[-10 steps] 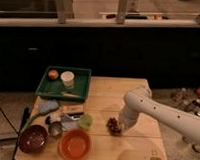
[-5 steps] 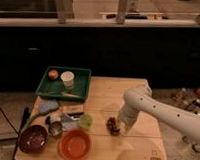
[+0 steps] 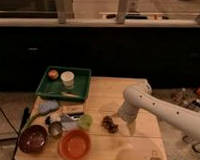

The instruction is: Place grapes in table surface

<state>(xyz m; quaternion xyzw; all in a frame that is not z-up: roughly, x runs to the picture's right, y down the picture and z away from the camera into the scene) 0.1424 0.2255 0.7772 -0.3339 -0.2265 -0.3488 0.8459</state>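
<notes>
A dark brown bowl [image 3: 32, 138] sits at the wooden bench's [image 3: 108, 95] front left corner, an orange bowl [image 3: 74, 145] beside it. Behind them is a green tray [image 3: 84, 86]. Near the bench's middle lie the grapes [image 3: 110, 124], resting on the wood. Just right of them hangs the pincer [image 3: 129, 128] on a white arm [image 3: 162, 112]; I cannot tell its grip.

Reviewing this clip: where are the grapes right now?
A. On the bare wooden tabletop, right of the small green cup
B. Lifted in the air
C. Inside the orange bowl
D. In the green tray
A: the grapes lie on the table surface beside the small green cup, with the gripper just to their right.
</notes>
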